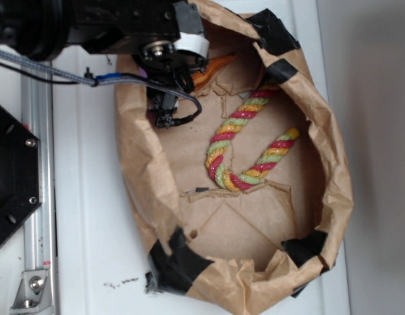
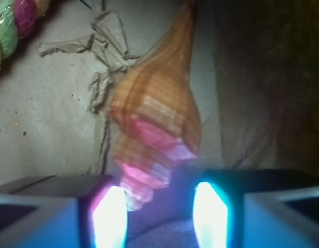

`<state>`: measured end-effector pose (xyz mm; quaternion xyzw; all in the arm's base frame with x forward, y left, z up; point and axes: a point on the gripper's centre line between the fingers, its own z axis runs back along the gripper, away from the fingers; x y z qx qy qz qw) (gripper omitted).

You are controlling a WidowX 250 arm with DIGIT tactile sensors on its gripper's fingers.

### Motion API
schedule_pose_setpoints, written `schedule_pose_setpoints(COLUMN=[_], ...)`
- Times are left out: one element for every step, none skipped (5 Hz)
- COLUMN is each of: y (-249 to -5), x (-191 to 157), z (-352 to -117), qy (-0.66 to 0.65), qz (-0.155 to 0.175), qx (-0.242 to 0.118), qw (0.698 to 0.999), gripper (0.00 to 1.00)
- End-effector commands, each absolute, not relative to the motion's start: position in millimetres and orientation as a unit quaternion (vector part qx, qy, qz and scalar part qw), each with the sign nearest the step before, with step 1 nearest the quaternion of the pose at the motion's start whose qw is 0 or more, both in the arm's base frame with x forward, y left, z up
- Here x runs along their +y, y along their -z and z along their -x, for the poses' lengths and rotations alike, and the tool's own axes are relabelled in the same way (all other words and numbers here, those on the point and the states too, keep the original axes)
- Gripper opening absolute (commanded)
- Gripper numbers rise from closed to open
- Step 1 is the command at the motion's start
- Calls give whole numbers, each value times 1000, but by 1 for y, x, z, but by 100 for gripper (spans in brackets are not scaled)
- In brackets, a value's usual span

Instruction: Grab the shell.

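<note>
My gripper sits at the bottom of the wrist view, its two fingers glowing pale and standing apart with a gap between them. The shell fills the middle of that view: orange-brown body, ridged spire turned down toward me and tinted pink, long tapered tail running up to the top edge. The spire's end lies just at the mouth of the gap, nearer the left finger; whether it touches either finger I cannot tell. Nothing is clamped.

In the exterior view my arm comes in from the upper left and covers most of the shell, leaving only an orange sliver at the top centre, on the floor of the brown paper bag near its upper wall. The red-yellow-green rope curls in the centre of the bag, apart from the shell; a stretch of it also shows in the upper left corner of the wrist view
</note>
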<state>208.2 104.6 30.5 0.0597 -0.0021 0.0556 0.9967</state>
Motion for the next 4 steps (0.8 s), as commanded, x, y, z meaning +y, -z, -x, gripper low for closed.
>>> schedule_pose_setpoints(y=[-66,-78,-86,-79], x=[87,82,80,83], z=[-210,-215,-219,-233], qy=[-45,-47,-50,-54], qz=[-60,-47,-37,-16], qx=[-40,-49,-47,-66], qw=[996,997,997,996], gripper=[0,0,63,100])
